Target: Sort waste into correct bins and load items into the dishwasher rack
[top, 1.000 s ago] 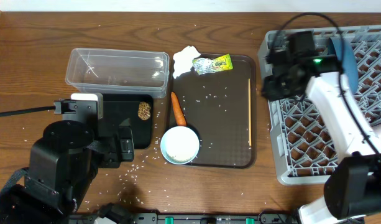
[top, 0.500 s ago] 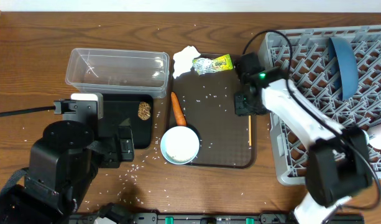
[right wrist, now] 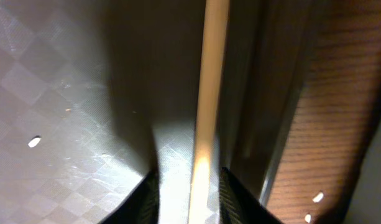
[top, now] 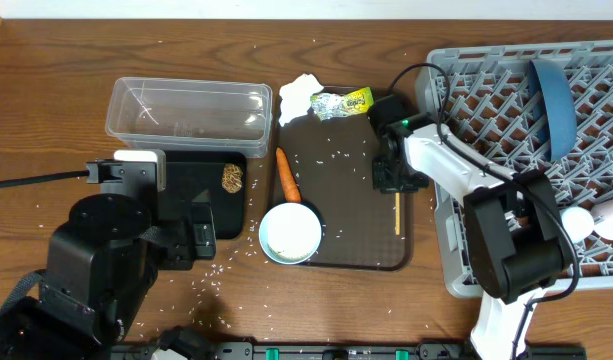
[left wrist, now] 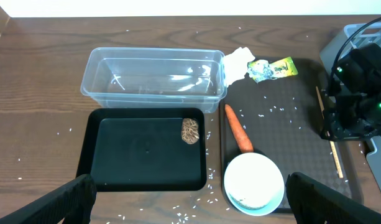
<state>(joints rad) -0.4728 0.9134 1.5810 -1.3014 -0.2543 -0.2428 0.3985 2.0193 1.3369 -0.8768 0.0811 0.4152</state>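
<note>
Thin wooden chopstick [right wrist: 206, 93] lies lengthwise along the right edge of the large brown serving tray [top: 346, 245], just inside the rim. I only see one stick, can't tell if a second is under it. Right gripper [right wrist: 185, 190] is down on it, fingertips straddling the stick, jaws narrow. There's a sliver of tray visible on the left side, so not clamped.

Left gripper [left wrist: 193, 196] hangs back over the near-left table edge, jaws spread wide, nothing in them.

Large light-grey plastic lattice dishwasher rack [top: 456, 250] sits right of the tray, with a dark-blue plate [top: 552, 95] standing on edge inside.

On the tray:
- White bowl [top: 289, 233] at the near-left corner.
- Small orange carrot [top: 286, 175] just behind the bowl.
- Crumpled white tissue [top: 298, 95] and yellow-green foil wrapper [top: 343, 102] at the far edge, touching.

Clear rectangular plastic tub [top: 116, 105] is far-left. The shallow black rectangular tray [left wrist: 146, 149] sits in front of it, with a brown food lump [left wrist: 190, 130] inside. White rice grains [top: 336, 155] are scattered over the tray and table.
</note>
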